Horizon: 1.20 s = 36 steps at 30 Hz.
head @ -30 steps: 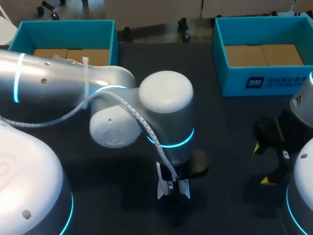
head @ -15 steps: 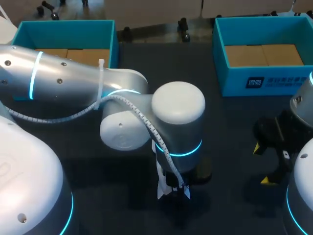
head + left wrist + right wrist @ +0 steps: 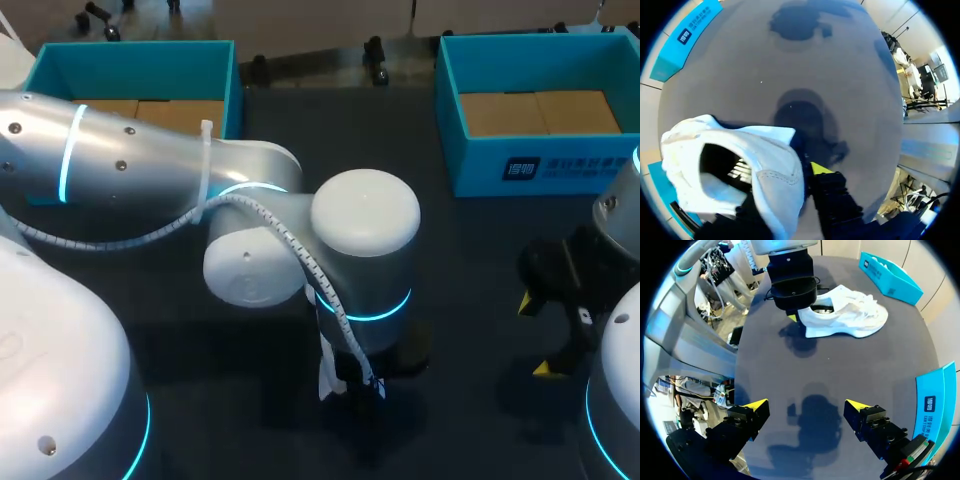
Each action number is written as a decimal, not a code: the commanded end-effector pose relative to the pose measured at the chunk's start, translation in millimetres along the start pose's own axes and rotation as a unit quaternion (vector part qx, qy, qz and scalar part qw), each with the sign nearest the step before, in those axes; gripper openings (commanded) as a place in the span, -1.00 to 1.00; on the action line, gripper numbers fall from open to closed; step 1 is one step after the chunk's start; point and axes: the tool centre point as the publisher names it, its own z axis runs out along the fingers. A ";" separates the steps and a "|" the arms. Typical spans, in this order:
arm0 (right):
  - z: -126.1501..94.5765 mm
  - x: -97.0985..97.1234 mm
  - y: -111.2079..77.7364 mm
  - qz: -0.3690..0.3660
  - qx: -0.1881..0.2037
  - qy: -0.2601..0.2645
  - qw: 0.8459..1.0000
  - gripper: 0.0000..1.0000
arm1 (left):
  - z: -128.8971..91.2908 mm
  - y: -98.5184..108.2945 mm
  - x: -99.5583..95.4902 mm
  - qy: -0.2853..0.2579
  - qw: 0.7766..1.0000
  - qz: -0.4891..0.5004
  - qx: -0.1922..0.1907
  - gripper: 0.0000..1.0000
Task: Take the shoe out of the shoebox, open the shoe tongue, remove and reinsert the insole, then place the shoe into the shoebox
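One shoe (image 3: 850, 315), centre, pinched in left end effector (image 3: 805, 172); right end effector (image 3: 807, 410) wide, empty, near table (image 3: 805, 365) edge.

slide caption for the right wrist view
Open right gripper faces the white shoe held by the left gripper

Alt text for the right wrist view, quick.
The right gripper hangs open and empty over the dark table. Ahead, the left gripper grips a white shoe at its heel end, with a blue shoebox beyond it.
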 end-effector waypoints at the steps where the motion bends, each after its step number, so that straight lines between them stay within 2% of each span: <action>1: 0.9 0.9 -0.4 -0.001 0.000 -0.001 1.000 1.00 | -4.0 1.7 -4.3 0.004 1.000 0.002 0.000 -1.00; 10: 0.9 0.9 -0.4 -0.001 0.000 -0.001 1.000 1.00 | -22.2 4.7 -14.1 0.005 1.000 0.007 0.004 -1.00; 19: 0.9 0.9 -0.4 -0.001 0.000 -0.001 1.000 1.00 | -63.3 11.8 -36.4 0.012 1.000 0.027 -0.001 -1.00; 27: 0.9 0.9 -0.4 -0.001 0.000 -0.001 1.000 1.00 | -110.9 26.0 -72.1 0.013 1.000 0.028 0.001 -1.00; 36: 0.9 0.9 -0.4 -0.001 0.000 -0.001 1.000 1.00 | -140.0 49.7 -122.5 -0.004 1.000 -0.007 0.004 -1.00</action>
